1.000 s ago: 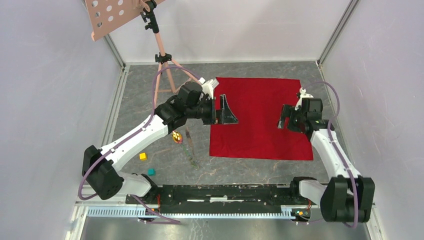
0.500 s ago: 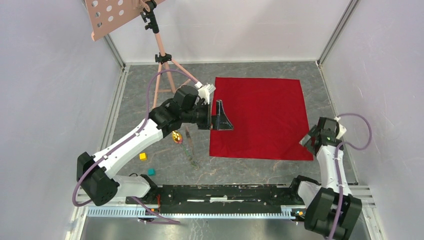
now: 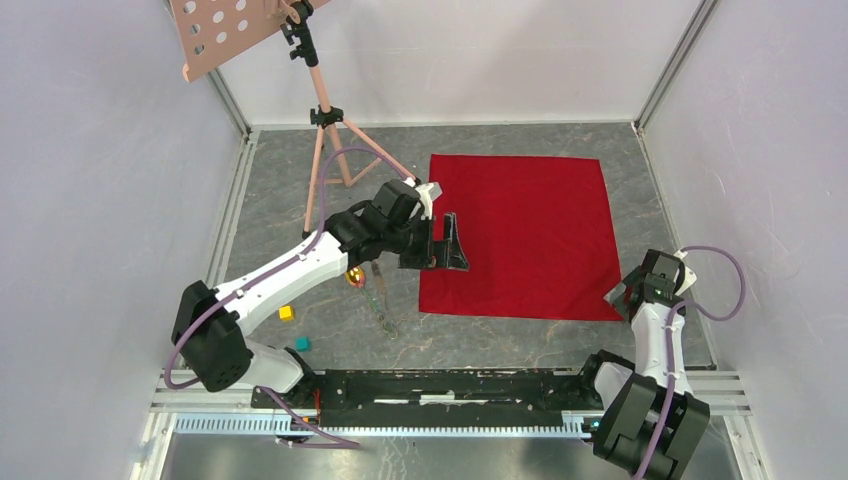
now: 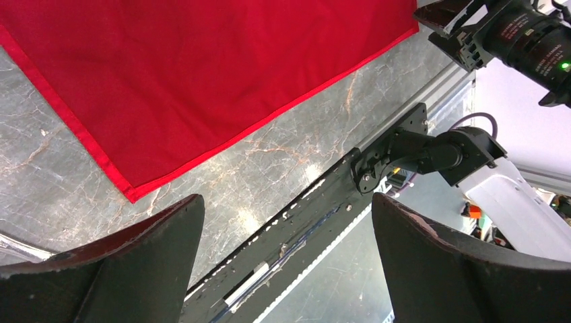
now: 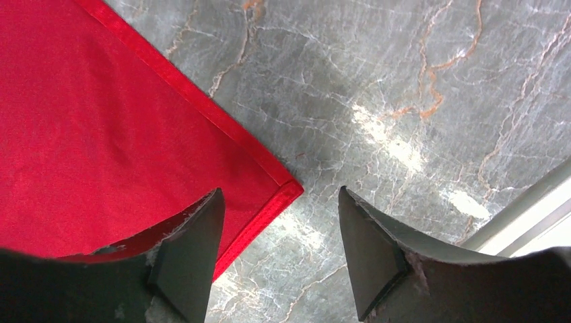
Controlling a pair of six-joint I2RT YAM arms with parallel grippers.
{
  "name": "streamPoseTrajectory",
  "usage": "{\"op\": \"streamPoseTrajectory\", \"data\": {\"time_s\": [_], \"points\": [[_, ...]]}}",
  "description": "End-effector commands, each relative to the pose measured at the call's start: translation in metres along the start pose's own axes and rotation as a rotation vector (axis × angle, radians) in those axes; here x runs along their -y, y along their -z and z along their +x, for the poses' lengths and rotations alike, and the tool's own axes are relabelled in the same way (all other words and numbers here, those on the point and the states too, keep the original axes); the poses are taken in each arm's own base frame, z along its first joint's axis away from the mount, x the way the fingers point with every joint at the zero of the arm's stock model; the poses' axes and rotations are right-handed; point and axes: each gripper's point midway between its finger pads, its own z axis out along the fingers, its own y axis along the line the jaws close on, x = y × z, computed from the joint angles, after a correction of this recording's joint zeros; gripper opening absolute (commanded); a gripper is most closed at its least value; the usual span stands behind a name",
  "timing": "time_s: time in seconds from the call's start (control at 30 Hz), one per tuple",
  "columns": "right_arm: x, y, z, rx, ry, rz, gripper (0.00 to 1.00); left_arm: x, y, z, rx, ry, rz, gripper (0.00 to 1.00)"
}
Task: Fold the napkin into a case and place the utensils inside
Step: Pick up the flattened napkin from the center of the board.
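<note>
Napkin (image 3: 520, 235) is laid flat, unfolded, on the table (image 3: 280, 200), right of centre. Its near right corner is seen between the spread, empty right gripper (image 5: 279, 195) only in the right wrist view. Left gripper (image 4: 286, 208) is spread wide, empty, by the near left corner. Utensils (image 3: 374, 290) are partly hidden under the left arm (image 3: 300, 265).

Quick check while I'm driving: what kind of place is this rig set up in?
Probably a lab test cell rather than a dining room: plain panel walls box in a marble-look table, and a tripod holds up a perforated board.
</note>
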Motion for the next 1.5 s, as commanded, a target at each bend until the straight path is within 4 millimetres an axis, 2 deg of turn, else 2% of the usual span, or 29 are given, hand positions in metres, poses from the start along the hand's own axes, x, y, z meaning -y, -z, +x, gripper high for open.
{"op": "streamPoseTrajectory", "data": {"time_s": [0.0,0.17,0.47,0.57,0.77,1.03,1.3,1.47], "points": [[-0.01,0.003,-0.022,0.076,-0.004,-0.046,0.66,0.011,0.004,-0.01,0.065,-0.008,-0.007,1.0],[-0.009,-0.003,-0.013,0.057,-0.02,-0.045,0.6,0.013,0.005,-0.008,0.062,-0.019,-0.009,1.0],[-0.006,-0.012,0.006,-0.013,-0.032,-0.022,0.6,0.008,0.007,-0.002,0.066,-0.025,-0.016,1.0],[-0.008,-0.015,0.011,-0.026,-0.047,-0.033,0.56,0.008,0.007,-0.003,0.074,-0.027,-0.009,1.0],[0.003,-0.02,0.028,-0.093,-0.041,0.038,0.52,0.011,0.009,-0.002,0.067,-0.034,0.007,1.0],[0.005,-0.018,0.037,-0.133,0.046,0.105,0.53,0.012,0.011,-0.006,0.082,-0.055,0.004,1.0],[0.011,-0.019,0.051,-0.153,0.028,0.139,0.55,0.009,0.007,-0.005,0.067,-0.077,-0.008,1.0],[0.007,-0.01,0.04,-0.141,0.038,0.129,0.57,0.004,0.006,-0.003,0.062,-0.09,-0.028,1.0]]}}
